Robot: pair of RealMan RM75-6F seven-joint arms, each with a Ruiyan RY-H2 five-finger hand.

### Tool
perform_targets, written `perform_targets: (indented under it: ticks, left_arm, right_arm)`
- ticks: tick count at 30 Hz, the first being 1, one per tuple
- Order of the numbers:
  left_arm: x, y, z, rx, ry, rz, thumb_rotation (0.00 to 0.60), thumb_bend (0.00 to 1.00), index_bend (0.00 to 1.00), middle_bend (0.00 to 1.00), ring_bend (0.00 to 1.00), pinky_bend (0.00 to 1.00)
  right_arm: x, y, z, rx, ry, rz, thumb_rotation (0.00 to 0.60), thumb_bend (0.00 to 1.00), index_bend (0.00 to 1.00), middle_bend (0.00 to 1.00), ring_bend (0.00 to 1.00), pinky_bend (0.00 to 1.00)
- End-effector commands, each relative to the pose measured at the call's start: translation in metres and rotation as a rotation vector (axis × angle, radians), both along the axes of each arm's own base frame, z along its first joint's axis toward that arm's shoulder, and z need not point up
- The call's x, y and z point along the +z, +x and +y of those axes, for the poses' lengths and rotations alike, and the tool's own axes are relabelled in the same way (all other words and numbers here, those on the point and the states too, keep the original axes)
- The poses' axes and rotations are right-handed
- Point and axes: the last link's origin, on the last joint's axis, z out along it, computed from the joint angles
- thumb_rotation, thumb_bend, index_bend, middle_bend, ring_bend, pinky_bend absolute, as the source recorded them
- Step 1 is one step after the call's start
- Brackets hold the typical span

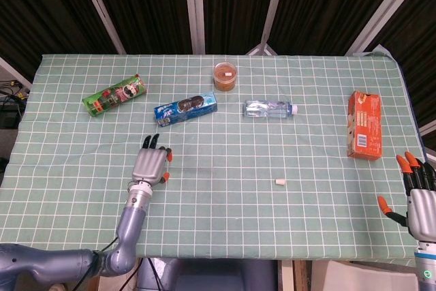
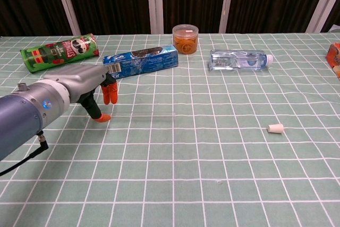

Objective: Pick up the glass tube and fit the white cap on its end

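The glass tube [image 2: 139,113] lies flat on the green checked table [image 1: 225,202], and it is so clear that it is hard to see. It sits toward the left side, a little in front of the blue cookie pack [image 1: 185,108]. The left hand [image 1: 150,164] hovers right by the left end of the tube with its fingers spread and pointing mostly forward, and it holds nothing. From the chest view its orange fingertips [image 2: 109,94] are just beside the tube's end, but I cannot tell if they touch it. The white cap [image 1: 280,181] lies by itself on the table, well apart from the tube, over to the right. The right hand [image 1: 415,192] is at the near right corner of the table with its fingers spread wide, and it holds nothing too. Farther back there is a green chip can [image 1: 115,95] on its side, a small jar [image 1: 225,75] with orange stuff inside, a water bottle [image 1: 270,108] lying down, and an orange box [image 1: 364,125] near the right edge.
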Motion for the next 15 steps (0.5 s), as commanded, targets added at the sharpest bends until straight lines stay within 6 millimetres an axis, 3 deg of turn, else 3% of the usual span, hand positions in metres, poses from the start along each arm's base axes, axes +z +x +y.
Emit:
perform_targets:
  ticks: [1,15]
  left_arm:
    - [-0.004,0.003,0.001,0.005,-0.002,0.003,0.600,0.38,0.47,0.41,0.04,0.00]
    - [-0.020,0.017,0.004,0.009,-0.028,0.005,0.600,0.40,0.46,0.39,0.04,0.00]
  right_arm:
    - [0.000,0.000,0.000,0.001,0.000,-0.002,0.600,0.32,0.00,0.00,0.00,0.00]
    - [0.000,0.000,0.000,0.004,0.002,-0.016,0.600,0.32,0.00,0.00,0.00,0.00]
